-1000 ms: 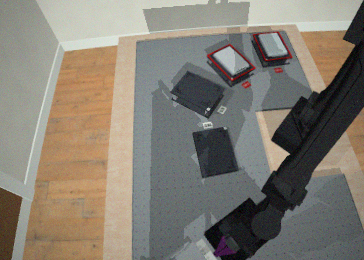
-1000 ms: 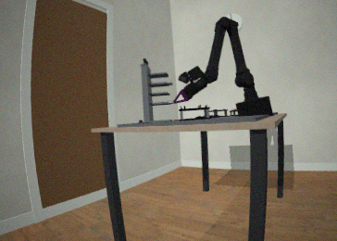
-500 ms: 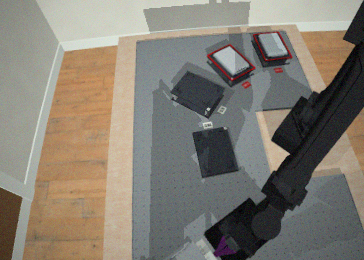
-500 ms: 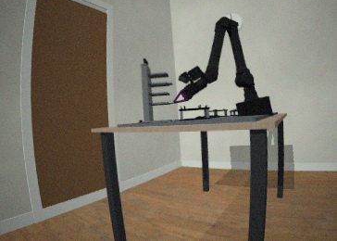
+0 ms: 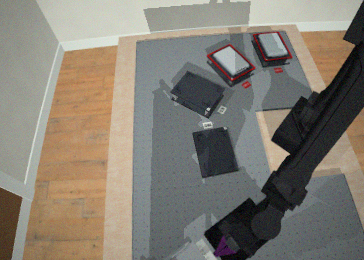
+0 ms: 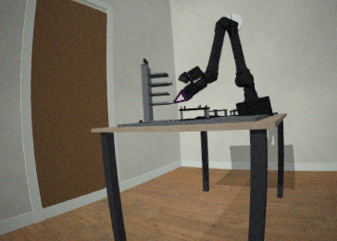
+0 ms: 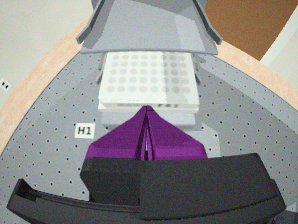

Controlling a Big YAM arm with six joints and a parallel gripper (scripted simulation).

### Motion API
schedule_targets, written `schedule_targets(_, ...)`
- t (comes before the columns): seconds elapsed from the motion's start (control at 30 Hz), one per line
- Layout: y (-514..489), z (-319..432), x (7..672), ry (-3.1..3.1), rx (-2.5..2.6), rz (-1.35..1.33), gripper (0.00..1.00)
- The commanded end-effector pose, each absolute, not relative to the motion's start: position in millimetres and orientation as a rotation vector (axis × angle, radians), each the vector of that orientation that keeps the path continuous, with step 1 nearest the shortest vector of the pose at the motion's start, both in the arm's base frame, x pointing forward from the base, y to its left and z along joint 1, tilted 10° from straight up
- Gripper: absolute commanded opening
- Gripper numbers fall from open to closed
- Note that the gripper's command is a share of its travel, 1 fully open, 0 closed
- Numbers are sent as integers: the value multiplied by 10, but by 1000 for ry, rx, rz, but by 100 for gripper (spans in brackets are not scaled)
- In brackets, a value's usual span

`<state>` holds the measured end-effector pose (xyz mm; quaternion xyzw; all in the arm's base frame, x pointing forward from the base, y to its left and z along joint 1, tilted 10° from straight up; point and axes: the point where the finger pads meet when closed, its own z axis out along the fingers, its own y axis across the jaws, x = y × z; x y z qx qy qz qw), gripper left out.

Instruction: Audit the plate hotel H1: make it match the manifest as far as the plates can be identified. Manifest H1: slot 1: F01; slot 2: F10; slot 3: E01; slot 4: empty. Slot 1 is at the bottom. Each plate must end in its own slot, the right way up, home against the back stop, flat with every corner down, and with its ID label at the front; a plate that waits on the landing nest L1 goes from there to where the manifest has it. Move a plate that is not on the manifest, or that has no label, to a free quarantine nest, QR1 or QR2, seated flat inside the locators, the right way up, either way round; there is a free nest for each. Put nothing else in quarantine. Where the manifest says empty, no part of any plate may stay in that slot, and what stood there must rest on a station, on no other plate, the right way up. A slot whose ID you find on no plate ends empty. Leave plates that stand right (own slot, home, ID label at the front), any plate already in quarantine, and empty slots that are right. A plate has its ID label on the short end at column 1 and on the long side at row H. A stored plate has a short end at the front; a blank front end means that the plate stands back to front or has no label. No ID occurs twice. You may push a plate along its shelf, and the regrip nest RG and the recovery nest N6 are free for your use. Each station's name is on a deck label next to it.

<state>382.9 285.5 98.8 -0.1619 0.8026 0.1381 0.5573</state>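
Occlusions around H1

White well plate [image 7: 149, 83]: front end in view just beyond the closed purple fingers, no ID readable. Hotel [image 6: 147, 91] shelves too small in the exterior view; top view crops it.

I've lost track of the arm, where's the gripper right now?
In the wrist view the shut gripper points at the white plate in hotel H1, beside the H1 label.

A small white label [image 7: 84, 129] on the gray deck [image 7: 53, 136] reads "H1". The other little labels are too blurry to read.
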Motion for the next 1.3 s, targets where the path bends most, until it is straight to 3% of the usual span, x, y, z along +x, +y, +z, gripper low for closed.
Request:
schedule_targets(0.0, 2908, 1135, 4017, 1864, -357, 324, 0)
schedule_targets(1.27, 2694, 1072, 3380, 1851, -354, 358, 0)
